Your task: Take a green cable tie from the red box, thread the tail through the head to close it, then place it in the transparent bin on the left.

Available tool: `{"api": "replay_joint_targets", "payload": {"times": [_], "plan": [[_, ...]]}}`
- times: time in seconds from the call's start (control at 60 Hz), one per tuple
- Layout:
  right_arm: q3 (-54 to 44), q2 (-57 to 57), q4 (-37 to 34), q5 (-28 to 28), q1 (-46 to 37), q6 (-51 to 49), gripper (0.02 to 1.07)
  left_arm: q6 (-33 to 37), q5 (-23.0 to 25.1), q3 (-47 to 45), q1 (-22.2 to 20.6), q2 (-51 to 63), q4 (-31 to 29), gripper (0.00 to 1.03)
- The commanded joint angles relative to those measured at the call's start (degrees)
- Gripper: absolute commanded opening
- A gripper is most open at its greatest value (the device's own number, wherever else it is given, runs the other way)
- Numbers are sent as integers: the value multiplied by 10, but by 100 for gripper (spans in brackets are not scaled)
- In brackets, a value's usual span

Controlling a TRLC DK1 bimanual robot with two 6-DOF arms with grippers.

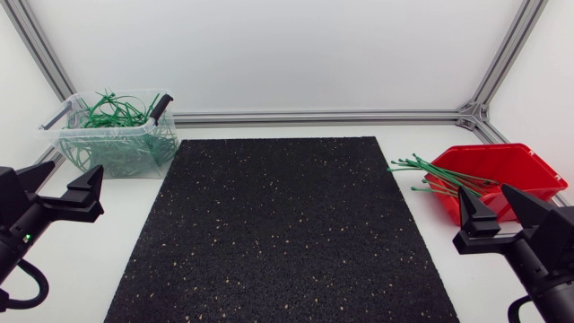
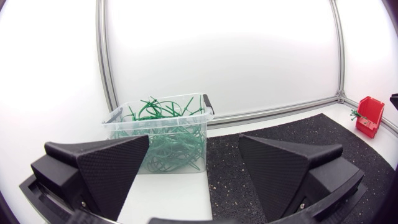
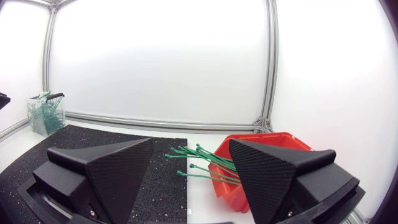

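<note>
A red box (image 1: 502, 178) sits at the table's right, with several straight green cable ties (image 1: 439, 177) sticking out over its left rim. The transparent bin (image 1: 117, 135) at the back left holds a tangle of looped green ties. My left gripper (image 1: 65, 184) hovers open near the front left, empty, with the bin (image 2: 163, 138) ahead of its fingers. My right gripper (image 1: 500, 208) stands open at the front right, just in front of the red box (image 3: 261, 163); the green ties (image 3: 202, 163) lie ahead between its spread fingers, untouched.
A black speckled mat (image 1: 278, 229) covers the middle of the table. Aluminium frame rails (image 1: 314, 117) run along the back edge and up the corners. The bin has a black handle clip (image 1: 160, 108) on its right rim.
</note>
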Motion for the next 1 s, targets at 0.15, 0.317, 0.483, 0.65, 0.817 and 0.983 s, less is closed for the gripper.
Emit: {"api": "replay_joint_targets", "payload": {"times": [0.15, 0.317, 0.483, 0.65, 0.817, 0.983], "plan": [[-52, -48, 12, -31, -24, 23, 90, -31, -4, -54, -12, -70, -17, 100], [-52, -48, 12, -31, -24, 23, 91, -41, -26, -73, -34, -123, -47, 100], [-52, -48, 12, -31, -24, 23, 91, -50, -48, -92, -56, -175, -75, 100], [-52, -48, 12, -31, -24, 23, 91, -61, -73, -113, -80, -235, -108, 100], [-52, -48, 12, -31, -24, 23, 91, -69, -93, -131, -101, -285, -135, 100], [-52, -48, 12, -31, -24, 23, 91, -79, -115, -149, -122, -336, -164, 100]]}}
